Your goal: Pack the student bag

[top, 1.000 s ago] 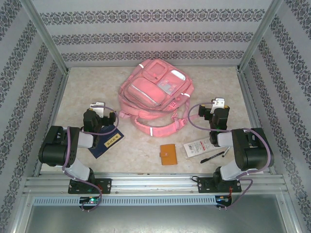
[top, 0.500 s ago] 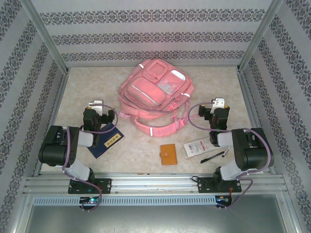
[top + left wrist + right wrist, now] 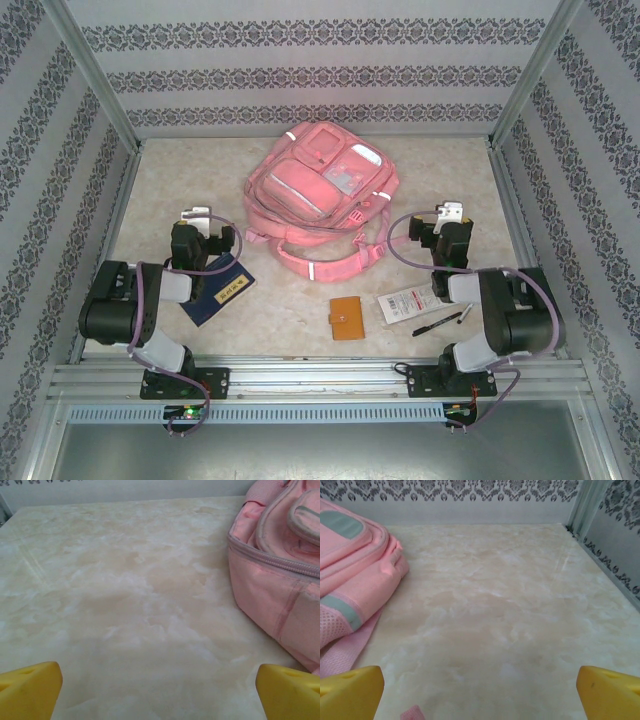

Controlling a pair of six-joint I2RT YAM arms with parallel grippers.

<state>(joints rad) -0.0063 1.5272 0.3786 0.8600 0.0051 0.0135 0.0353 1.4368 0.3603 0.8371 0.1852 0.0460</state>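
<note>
The left gripper (image 3: 160,695) has its jaws released and empty. The student bag (image 3: 322,185) lies just ahead to their right. The blue booklet (image 3: 225,288) sits behind them, partly under the arm, so a careless reach back could drag it. The right gripper (image 3: 480,695) is likewise spread and empty, with the bag ahead to its left. A loose strap (image 3: 340,655) lies close by, and snagging it would likely tug the bag. Behind those jaws lie the orange wallet (image 3: 347,318), packet (image 3: 410,303) and pen (image 3: 437,323). The bag's zips look closed and its inside is hidden.

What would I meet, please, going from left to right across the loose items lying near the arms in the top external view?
Dark blue booklet → orange wallet → white packet → black pen.
</note>
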